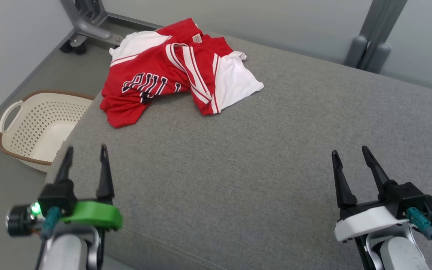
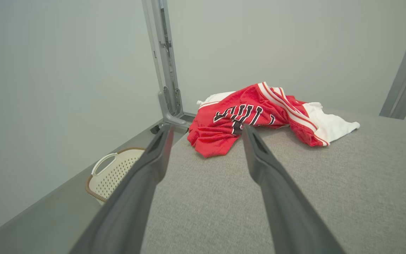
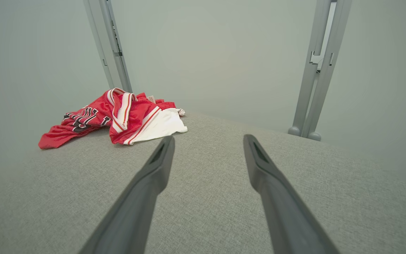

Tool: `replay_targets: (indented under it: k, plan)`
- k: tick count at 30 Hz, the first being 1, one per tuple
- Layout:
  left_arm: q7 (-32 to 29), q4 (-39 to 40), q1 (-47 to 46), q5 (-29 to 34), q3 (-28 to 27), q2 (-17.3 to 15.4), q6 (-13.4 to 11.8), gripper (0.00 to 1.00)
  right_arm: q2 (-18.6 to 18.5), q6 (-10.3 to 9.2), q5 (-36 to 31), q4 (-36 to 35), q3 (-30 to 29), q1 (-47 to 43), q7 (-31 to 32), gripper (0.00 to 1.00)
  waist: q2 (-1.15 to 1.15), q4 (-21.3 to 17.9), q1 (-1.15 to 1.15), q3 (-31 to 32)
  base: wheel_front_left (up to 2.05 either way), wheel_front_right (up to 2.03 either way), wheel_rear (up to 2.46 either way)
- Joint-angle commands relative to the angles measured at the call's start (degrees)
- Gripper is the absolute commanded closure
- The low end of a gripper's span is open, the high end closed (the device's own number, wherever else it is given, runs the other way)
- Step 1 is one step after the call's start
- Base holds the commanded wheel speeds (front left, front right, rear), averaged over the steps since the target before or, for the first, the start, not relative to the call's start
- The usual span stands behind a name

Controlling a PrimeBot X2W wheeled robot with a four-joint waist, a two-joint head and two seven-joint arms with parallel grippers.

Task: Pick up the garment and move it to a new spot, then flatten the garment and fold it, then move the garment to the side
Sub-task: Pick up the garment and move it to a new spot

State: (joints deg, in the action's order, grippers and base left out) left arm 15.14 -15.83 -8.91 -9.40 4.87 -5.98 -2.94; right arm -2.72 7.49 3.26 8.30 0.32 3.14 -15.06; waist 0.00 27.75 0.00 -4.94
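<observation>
The garment (image 1: 171, 71) is a red and white jersey with black lettering, lying crumpled at the far left corner of the grey padded surface (image 1: 261, 157). It also appears in the left wrist view (image 2: 256, 116) and in the right wrist view (image 3: 118, 116). My left gripper (image 1: 86, 154) hovers open near the front left edge, well short of the jersey, with nothing between its fingers. My right gripper (image 1: 350, 155) stands open at the front right, far from the cloth and holding nothing.
A cream perforated laundry basket (image 1: 39, 127) with a brown rim sits on the floor left of the surface. Grey metal frame posts (image 1: 373, 37) and a wheeled base (image 1: 88, 26) stand behind, against a pale wall.
</observation>
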Motion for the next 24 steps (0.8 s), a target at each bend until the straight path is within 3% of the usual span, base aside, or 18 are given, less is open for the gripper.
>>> replay_targets:
  k: [1, 5, 7, 12, 19, 24]
  plan:
    - [0.03, 0.25, -3.70, 1.14, -0.28, -1.55, 0.73, 0.00, -0.29, 0.01, -0.61, -0.55, -0.34, 1.26, -0.18, 0.00, 0.00, -3.37, 0.00, -3.76, 0.00, 0.00, 0.00]
    - [-0.45, -1.54, -15.15, 2.46, -0.79, -6.40, 3.05, 0.00, -0.29, 0.01, -2.31, -1.87, -0.30, 3.17, -0.18, 0.00, 0.00, -6.21, 0.00, -8.02, 0.00, 0.00, 0.00]
    - [-1.93, -3.11, -21.33, 2.87, 0.16, -8.62, 5.73, 0.00, -0.28, 0.01, -2.53, -3.05, -0.21, 4.52, -0.18, 0.00, 0.00, -7.62, 0.00, -10.08, 0.00, 0.00, 0.00]
    - [-9.51, -10.07, -35.86, 1.42, 0.81, -14.20, 9.07, 0.00, -0.27, 0.01, -4.11, -7.26, 2.16, 7.53, -0.18, 0.00, 0.00, -12.79, 0.00, -15.43, 0.00, 0.00, 0.00]
    - [-22.17, -23.19, -46.11, -6.56, 2.43, -15.00, 10.35, 0.00, -0.27, 0.01, -5.59, -10.90, 3.42, 8.77, -0.17, 0.00, 0.00, -18.23, 0.00, -19.96, 0.00, 0.00, 0.00]
    - [-26.00, -28.44, -48.13, -10.84, 4.65, -15.71, 10.42, 0.00, -0.25, 0.01, -5.74, -11.98, 3.18, 8.84, -0.18, 0.00, 0.00, -20.44, 0.00, -22.56, 0.00, 0.00, 0.00]
